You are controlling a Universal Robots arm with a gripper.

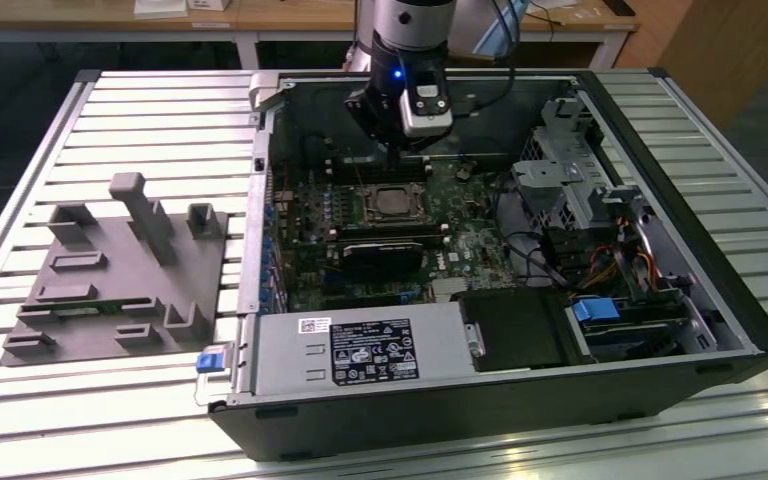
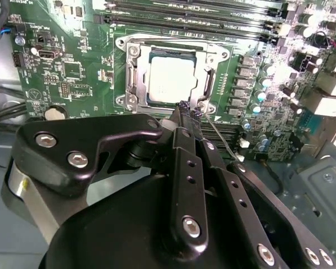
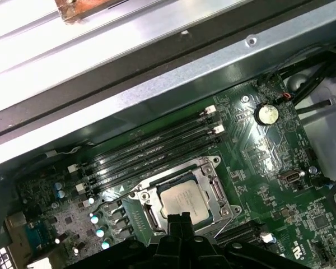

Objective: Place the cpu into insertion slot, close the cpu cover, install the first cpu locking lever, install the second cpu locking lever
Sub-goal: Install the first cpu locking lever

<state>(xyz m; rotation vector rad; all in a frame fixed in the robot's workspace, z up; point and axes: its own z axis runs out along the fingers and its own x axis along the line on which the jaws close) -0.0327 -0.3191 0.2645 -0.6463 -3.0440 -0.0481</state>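
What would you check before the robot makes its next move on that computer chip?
1. The cpu is seated in the insertion slot: ok, it lies flat in both wrist views.
2. The cpu cover is down: ok, its frame lies flat around the chip.
3. The gripper is at the work: ok, its tip hovers above the socket.
4. The thin wire locking lever beside the tip is latched: cannot tell.
5. The memory slots are free of the gripper: ok, they lie on both sides of the socket.
6. The computer case is open for access: ok.
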